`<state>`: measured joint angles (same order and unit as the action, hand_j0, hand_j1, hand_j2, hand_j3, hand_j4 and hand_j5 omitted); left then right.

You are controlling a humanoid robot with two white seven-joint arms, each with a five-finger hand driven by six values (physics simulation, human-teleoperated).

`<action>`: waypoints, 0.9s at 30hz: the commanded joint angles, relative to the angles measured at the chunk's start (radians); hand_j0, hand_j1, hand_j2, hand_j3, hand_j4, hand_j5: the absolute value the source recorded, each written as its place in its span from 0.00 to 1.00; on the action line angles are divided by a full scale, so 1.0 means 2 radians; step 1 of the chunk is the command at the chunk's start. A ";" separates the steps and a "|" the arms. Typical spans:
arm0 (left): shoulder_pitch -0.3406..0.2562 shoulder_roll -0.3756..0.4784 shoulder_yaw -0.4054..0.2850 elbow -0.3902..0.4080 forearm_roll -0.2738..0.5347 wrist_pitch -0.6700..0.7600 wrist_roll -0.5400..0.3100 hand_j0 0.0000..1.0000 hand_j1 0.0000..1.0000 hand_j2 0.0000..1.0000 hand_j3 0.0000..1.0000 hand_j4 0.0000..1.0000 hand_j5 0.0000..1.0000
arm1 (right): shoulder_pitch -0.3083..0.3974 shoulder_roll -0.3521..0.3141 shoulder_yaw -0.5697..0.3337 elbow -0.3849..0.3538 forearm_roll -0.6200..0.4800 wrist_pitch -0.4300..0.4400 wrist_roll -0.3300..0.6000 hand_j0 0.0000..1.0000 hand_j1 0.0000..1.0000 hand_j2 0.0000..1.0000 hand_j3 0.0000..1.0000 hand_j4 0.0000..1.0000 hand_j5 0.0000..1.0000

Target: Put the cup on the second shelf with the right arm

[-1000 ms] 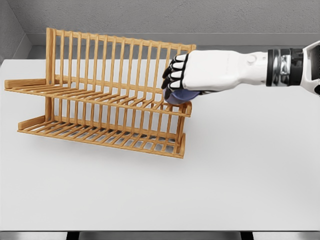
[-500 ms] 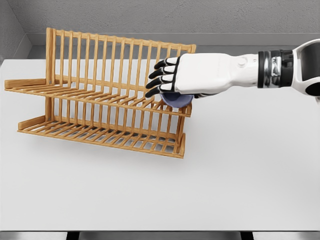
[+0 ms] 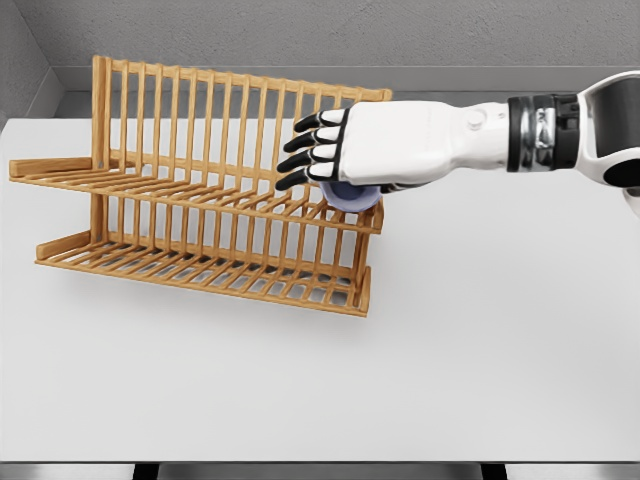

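A bluish-purple cup [image 3: 351, 197] sits at the right end of the upper shelf [image 3: 170, 188] of a wooden two-tier rack [image 3: 215, 268]. Only the cup's lower part shows beneath my palm. My right hand [image 3: 308, 151] reaches in from the right and hovers just over the cup, its black-tipped fingers stretched out straight to the left in front of the rack's back slats. The hand is open, with nothing gripped between the fingers. I cannot tell whether the palm still touches the cup. My left arm is out of the picture.
The rack stands on a white table [image 3: 470, 350], toward its far left. A grey wall [image 3: 330, 35] runs behind the table. The rack's lower shelf [image 3: 190, 262] holds nothing.
The right hand's fingers have uncurled from around the cup and now point straight left. The cup has settled onto the upper shelf's right end, and the hand shifted slightly left.
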<state>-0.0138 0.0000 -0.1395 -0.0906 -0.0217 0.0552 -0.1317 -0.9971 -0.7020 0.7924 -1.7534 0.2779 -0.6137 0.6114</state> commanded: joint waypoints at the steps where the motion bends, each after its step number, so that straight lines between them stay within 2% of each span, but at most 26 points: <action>1: -0.001 0.000 0.000 0.000 0.000 0.000 0.000 1.00 1.00 1.00 1.00 1.00 1.00 | 0.000 0.002 0.000 0.000 -0.002 0.001 0.000 1.00 1.00 1.00 1.00 1.00 1.00; 4: -0.001 0.000 0.000 0.000 0.000 0.000 0.000 1.00 1.00 1.00 1.00 1.00 1.00 | -0.012 -0.005 -0.020 0.000 -0.017 0.001 0.000 1.00 1.00 1.00 1.00 1.00 1.00; 6: 0.000 0.000 0.000 0.000 0.000 0.000 0.000 1.00 1.00 1.00 1.00 1.00 1.00 | -0.008 -0.013 -0.086 0.000 -0.019 0.001 0.000 1.00 1.00 1.00 1.00 1.00 1.00; 8: 0.000 0.000 0.000 0.000 0.000 0.000 0.000 1.00 1.00 1.00 1.00 1.00 1.00 | -0.005 -0.036 -0.118 0.001 -0.020 0.001 0.000 1.00 1.00 1.00 1.00 1.00 1.00; 9: 0.000 0.000 0.000 0.000 0.000 0.000 0.000 1.00 1.00 1.00 1.00 1.00 1.00 | 0.010 -0.071 -0.151 0.003 -0.021 0.001 0.000 1.00 1.00 1.00 1.00 1.00 1.00; 11: 0.000 0.000 0.000 0.000 0.000 0.000 0.000 1.00 1.00 1.00 1.00 1.00 1.00 | 0.077 -0.112 -0.217 0.021 -0.021 0.001 0.000 1.00 1.00 1.00 1.00 1.00 1.00; 12: -0.001 0.000 0.000 0.000 0.000 0.000 0.000 1.00 1.00 1.00 1.00 1.00 1.00 | 0.101 -0.129 -0.234 0.038 -0.021 0.001 0.000 1.00 1.00 1.00 1.00 1.00 1.00; 14: 0.000 0.000 0.000 0.000 0.000 0.000 0.000 1.00 1.00 1.00 1.00 1.00 1.00 | 0.110 -0.135 -0.237 0.092 -0.021 0.001 0.000 1.00 1.00 1.00 1.00 1.00 1.00; 15: 0.000 0.000 0.000 0.000 0.000 0.000 0.000 1.00 1.00 1.00 1.00 1.00 1.00 | 0.120 -0.131 -0.235 0.120 -0.021 0.001 0.000 1.00 1.00 1.00 1.00 1.00 1.00; 16: 0.000 0.000 0.000 0.000 0.000 0.000 0.000 1.00 1.00 1.00 1.00 1.00 1.00 | 0.152 -0.118 -0.231 0.126 -0.020 0.001 0.000 1.00 1.00 1.00 1.00 1.00 1.00; 17: -0.001 0.000 0.000 0.000 0.000 0.000 0.000 1.00 1.00 1.00 1.00 1.00 1.00 | 0.172 -0.074 -0.231 0.120 -0.019 0.001 0.000 1.00 1.00 1.00 1.00 1.00 1.00; 18: 0.000 0.000 0.000 0.000 0.000 0.000 0.000 1.00 1.00 1.00 1.00 1.00 1.00 | 0.178 0.000 -0.237 0.120 -0.018 0.001 0.000 1.00 1.00 1.00 1.00 1.00 1.00; 19: 0.000 0.000 0.000 0.000 0.000 0.000 0.000 1.00 1.00 1.00 1.00 1.00 1.00 | 0.202 0.040 -0.257 0.122 -0.016 0.001 0.000 1.00 1.00 1.00 1.00 1.00 1.00; 20: -0.001 0.000 0.000 0.000 0.000 0.000 0.000 1.00 1.00 1.00 1.00 1.00 1.00 | 0.229 0.039 -0.299 0.121 -0.015 0.001 0.000 1.00 1.00 1.00 1.00 1.00 1.00; 21: 0.000 0.000 0.000 0.000 0.000 0.000 0.000 1.00 1.00 1.00 1.00 1.00 1.00 | 0.241 0.037 -0.317 0.122 -0.015 0.001 0.000 1.00 1.00 1.00 1.00 1.00 1.00; 23: 0.000 0.000 0.000 0.000 0.000 0.000 0.000 1.00 1.00 1.00 1.00 1.00 1.00 | 0.255 0.038 -0.323 0.135 -0.014 0.001 0.000 1.00 1.00 1.00 1.00 1.00 1.00; 27: -0.001 0.000 0.000 0.000 0.000 0.000 0.000 1.00 1.00 1.00 1.00 1.00 1.00 | 0.311 0.036 -0.388 0.147 -0.013 0.001 0.000 1.00 1.00 1.00 1.00 1.00 1.00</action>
<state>-0.0153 0.0000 -0.1395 -0.0907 -0.0216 0.0553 -0.1317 -0.3666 -0.6380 0.0816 -1.4742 0.2595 -0.6151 0.6117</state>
